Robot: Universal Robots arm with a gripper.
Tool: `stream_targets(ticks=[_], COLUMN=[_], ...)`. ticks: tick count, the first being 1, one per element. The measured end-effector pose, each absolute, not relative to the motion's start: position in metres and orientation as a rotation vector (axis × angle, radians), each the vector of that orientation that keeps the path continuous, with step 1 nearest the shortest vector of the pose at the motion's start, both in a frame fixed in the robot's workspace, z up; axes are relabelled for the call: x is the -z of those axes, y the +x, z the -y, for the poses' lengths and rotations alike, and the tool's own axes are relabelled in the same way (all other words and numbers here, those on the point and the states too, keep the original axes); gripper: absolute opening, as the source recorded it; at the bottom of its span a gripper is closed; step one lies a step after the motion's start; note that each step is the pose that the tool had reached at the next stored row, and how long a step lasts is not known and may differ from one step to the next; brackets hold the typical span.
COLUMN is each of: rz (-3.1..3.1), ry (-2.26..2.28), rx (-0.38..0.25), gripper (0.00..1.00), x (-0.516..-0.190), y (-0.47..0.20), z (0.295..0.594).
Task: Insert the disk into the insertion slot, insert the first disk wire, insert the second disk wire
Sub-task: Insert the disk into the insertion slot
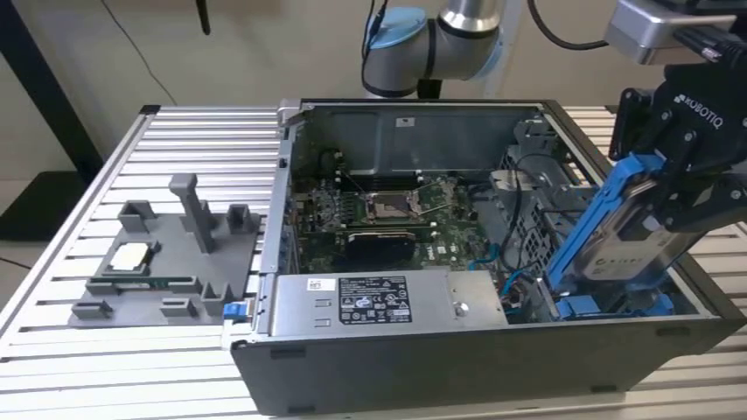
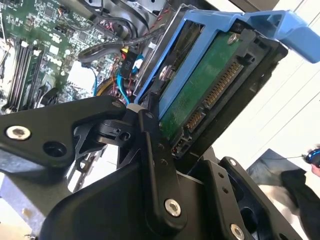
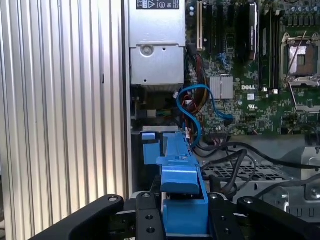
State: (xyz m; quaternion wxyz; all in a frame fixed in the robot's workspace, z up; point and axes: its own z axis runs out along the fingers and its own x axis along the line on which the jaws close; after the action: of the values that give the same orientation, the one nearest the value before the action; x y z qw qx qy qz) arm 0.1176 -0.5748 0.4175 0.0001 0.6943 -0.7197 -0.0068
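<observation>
My gripper (image 1: 667,199) is shut on the disk (image 1: 628,252), a silver drive in a blue carrier frame (image 1: 597,210). It holds the disk tilted, lower end down, over the front corner of the open computer case at the exterior view's right. The insertion slot (image 1: 610,306), with blue fittings, lies right under the disk's lower end. In the second wrist view the disk's green underside (image 2: 200,95) and connector face out between the black fingers (image 2: 150,135). The first wrist view shows the carrier (image 3: 179,175) clamped in my gripper (image 3: 180,222), above the slot's blue fitting (image 3: 150,146). Blue wires (image 3: 192,107) loop beside the slot.
Inside the case (image 1: 467,367) are a grey power supply box with a sticker (image 1: 386,302) and the green motherboard (image 1: 386,214). Loose black cables (image 3: 235,155) run across perforated metal. A grey fixture (image 1: 164,262) stands on the slatted aluminium table (image 1: 70,367) at the exterior view's left.
</observation>
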Motion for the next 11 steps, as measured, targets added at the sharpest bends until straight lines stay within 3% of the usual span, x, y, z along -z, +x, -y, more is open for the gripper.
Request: stream_targets(ticks=[11], rz=[2.267], ry=[2.186], rx=[0.019], gripper=[0.33], x=[-0.403], y=[0.118], z=[0.575])
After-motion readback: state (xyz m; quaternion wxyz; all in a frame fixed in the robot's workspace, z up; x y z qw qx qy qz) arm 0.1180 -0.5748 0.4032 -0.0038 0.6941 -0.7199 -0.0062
